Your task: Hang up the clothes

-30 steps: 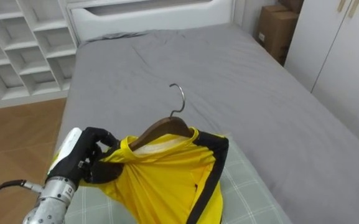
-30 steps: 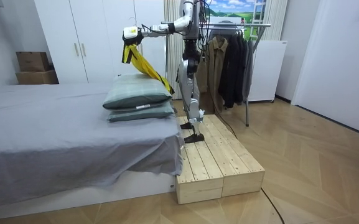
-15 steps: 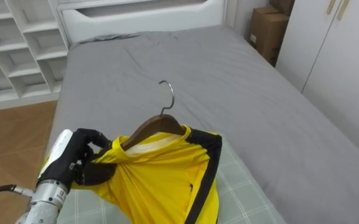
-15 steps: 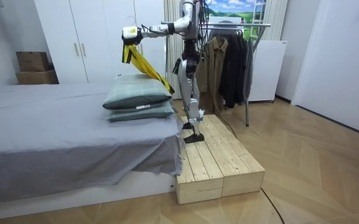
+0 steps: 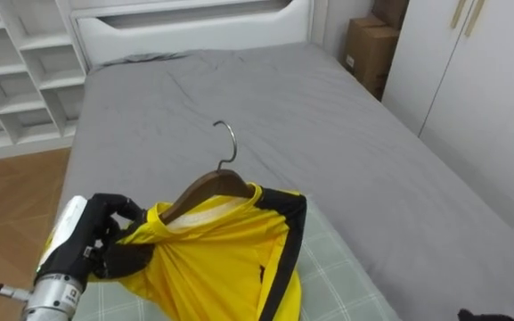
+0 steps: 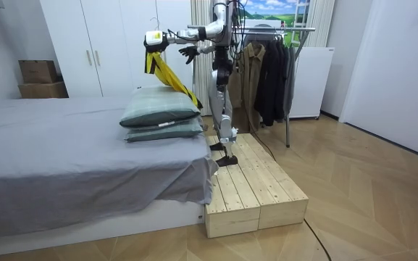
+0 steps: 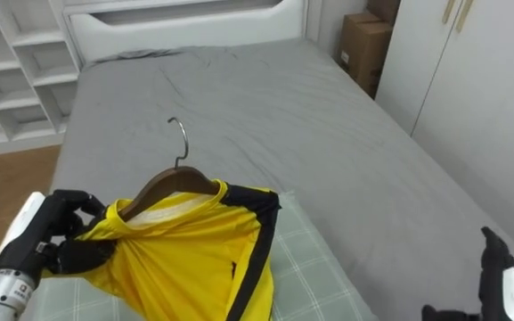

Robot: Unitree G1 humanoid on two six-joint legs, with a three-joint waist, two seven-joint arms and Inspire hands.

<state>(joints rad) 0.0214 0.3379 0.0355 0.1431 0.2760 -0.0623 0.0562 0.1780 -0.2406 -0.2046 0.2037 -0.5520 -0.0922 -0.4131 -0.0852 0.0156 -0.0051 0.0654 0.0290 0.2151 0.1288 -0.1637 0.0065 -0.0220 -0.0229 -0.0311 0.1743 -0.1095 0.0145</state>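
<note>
A yellow shirt (image 5: 216, 263) with black trim hangs on a wooden hanger (image 5: 205, 187) whose metal hook (image 5: 228, 143) points up. My left hand (image 5: 96, 239) is shut on the shirt's bunched shoulder at the hanger's left end and holds it above the checked pillow (image 5: 332, 267). My right hand (image 7: 499, 272) comes in at the lower right with straight fingers, apart from the shirt. In the room view I stand on a wooden platform (image 6: 256, 190) at the bed's end, with the left hand (image 6: 153, 38) raised, the shirt (image 6: 166, 72) hanging below it, and the right hand (image 6: 188, 52) spread open beside it.
The grey bed (image 5: 239, 98) stretches ahead, with white shelves (image 5: 16, 71) to the left and a cardboard box (image 5: 368, 53) and white wardrobe (image 5: 488, 89) to the right. A clothes rack (image 6: 275, 29) with dark garments (image 6: 266, 72) stands behind me.
My right hand has risen into the lower right corner, fingers spread. The camera has turned a little, shifting the scene left. The left hand keeps its hold on the shirt.
</note>
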